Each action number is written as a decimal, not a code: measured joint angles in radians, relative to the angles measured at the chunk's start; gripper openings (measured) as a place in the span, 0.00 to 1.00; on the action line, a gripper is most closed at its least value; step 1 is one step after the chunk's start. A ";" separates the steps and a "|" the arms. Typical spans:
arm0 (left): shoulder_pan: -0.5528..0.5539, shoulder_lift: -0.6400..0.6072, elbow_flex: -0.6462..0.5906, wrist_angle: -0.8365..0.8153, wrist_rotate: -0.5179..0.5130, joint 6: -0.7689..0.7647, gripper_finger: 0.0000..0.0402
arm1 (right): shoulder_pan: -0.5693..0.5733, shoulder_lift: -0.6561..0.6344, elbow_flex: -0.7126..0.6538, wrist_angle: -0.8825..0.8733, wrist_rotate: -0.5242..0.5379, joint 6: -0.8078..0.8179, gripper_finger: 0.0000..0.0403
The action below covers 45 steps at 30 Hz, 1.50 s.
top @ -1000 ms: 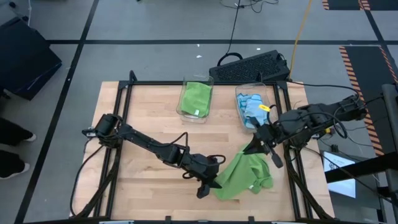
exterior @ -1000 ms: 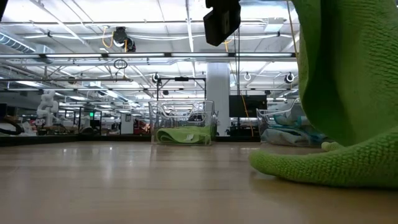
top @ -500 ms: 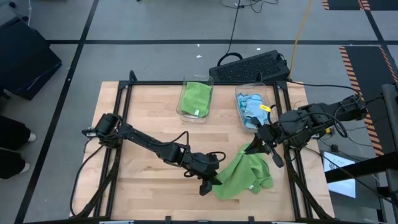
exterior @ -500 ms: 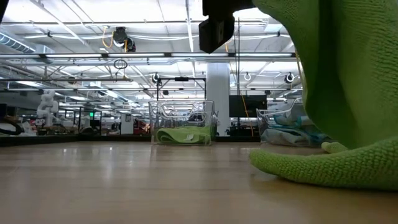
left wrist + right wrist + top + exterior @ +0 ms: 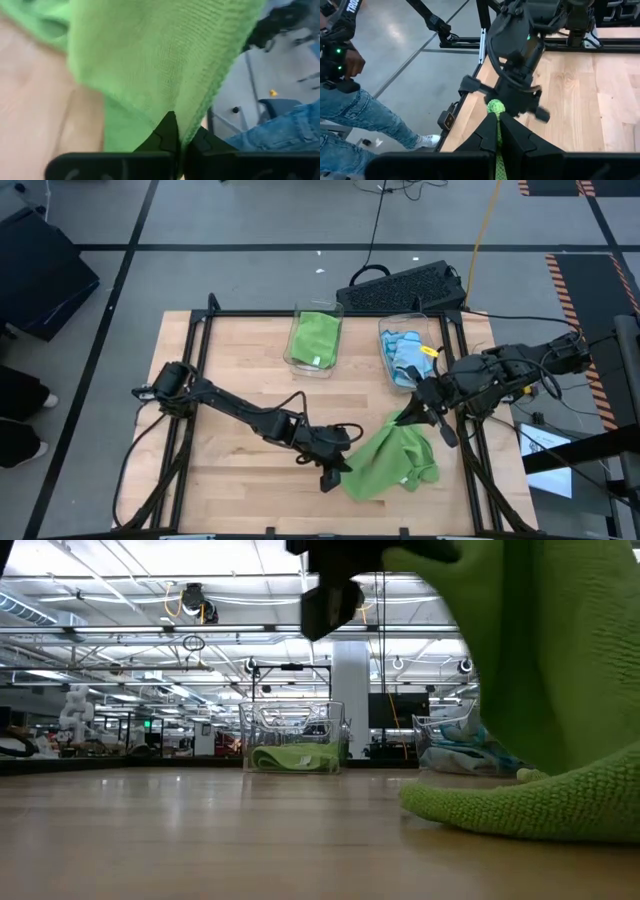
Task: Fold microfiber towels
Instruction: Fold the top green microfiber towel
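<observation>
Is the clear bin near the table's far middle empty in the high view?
No, the clear bin holds a folded green towel.

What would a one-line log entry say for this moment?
left pincer: shut on green towel | right pincer: shut on its opposite corner | towel: partly lifted, rest on table

A lime green microfiber towel (image 5: pixel 392 463) lies crumpled at the lower right of the wooden table (image 5: pixel 240 370). The left gripper (image 5: pixel 335 470) pinches its left edge; the right gripper (image 5: pixel 412 416) pinches its upper corner. Two clear bins sit at upper centre: one (image 5: pixel 315 340) holds green cloth, the other (image 5: pixel 404 352) light blue cloths.
</observation>
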 joint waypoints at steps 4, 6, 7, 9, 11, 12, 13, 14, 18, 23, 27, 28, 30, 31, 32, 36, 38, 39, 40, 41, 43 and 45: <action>-0.002 -0.072 0.000 -0.150 -0.054 -0.031 0.01 | -0.005 0.001 0.000 0.008 0.038 0.082 0.01; -0.011 -0.134 0.000 -0.254 -0.124 -0.036 0.01 | -0.006 0.001 0.000 0.024 0.086 0.158 0.01; -0.015 -0.166 0.000 -0.294 -0.162 -0.039 0.01 | -0.006 0.004 0.000 0.039 0.113 0.185 0.01; -0.022 -0.241 0.000 -0.380 -0.234 -0.040 0.01 | -0.006 0.015 0.000 0.077 0.162 0.221 0.01; -0.025 -0.311 0.000 -0.432 -0.290 -0.039 0.00 | -0.006 0.030 0.000 0.131 0.204 0.235 0.01; -0.027 -0.344 0.000 -0.454 -0.316 -0.039 0.00 | -0.006 0.042 0.000 0.168 0.230 0.235 0.01; -0.030 -0.376 0.000 -0.480 -0.343 -0.038 0.00 | -0.006 0.055 0.000 0.213 0.258 0.231 0.01; -0.031 -0.406 0.000 -0.497 -0.368 -0.038 0.00 | -0.008 0.070 0.000 0.262 0.285 0.218 0.01; -0.035 -0.521 0.000 -0.556 -0.437 -0.039 0.00 | -0.046 0.143 0.000 0.465 0.346 0.158 0.01; -0.077 -0.641 0.000 -0.638 -0.480 -0.039 0.00 | -0.092 0.193 0.000 0.560 0.366 0.146 0.01; -0.139 -0.713 0.000 -0.686 -0.425 -0.075 0.00 | -0.097 0.192 0.000 0.554 0.361 0.188 0.01; -0.158 -0.724 0.000 -0.687 -0.415 -0.088 0.00 | -0.092 0.190 0.000 0.553 0.355 0.191 0.01; -0.201 -0.740 0.000 -0.682 -0.401 -0.112 0.00 | -0.072 0.189 0.000 0.554 0.304 0.199 0.01; -0.224 -0.743 0.000 -0.675 -0.396 -0.121 0.00 | -0.060 0.196 0.000 0.555 0.280 0.218 0.01; -0.247 -0.744 0.000 -0.671 -0.394 -0.132 0.00 | -0.046 0.208 0.001 0.561 0.260 0.247 0.01; -0.351 -0.742 0.000 -0.664 -0.385 -0.225 0.00 | 0.039 0.279 0.000 0.579 0.251 0.360 0.01; -0.399 -0.742 0.000 -0.633 -0.361 -0.280 0.00 | 0.084 0.313 0.000 0.634 0.215 0.406 0.01; -0.423 -0.742 0.000 -0.606 -0.351 -0.298 0.00 | 0.104 0.326 0.000 0.672 0.179 0.430 0.01; -0.445 -0.742 0.000 -0.574 -0.342 -0.304 0.00 | 0.121 0.337 0.000 0.713 0.145 0.454 0.01; -0.466 -0.742 0.000 -0.541 -0.340 -0.303 0.00 | 0.137 0.349 0.000 0.745 0.118 0.475 0.01; -0.499 -0.742 0.000 -0.500 -0.344 -0.283 0.00 | 0.159 0.363 0.000 0.766 0.098 0.508 0.01; -0.511 -0.742 0.000 -0.525 -0.373 -0.274 0.00 | 0.163 0.370 0.000 0.744 0.102 0.523 0.01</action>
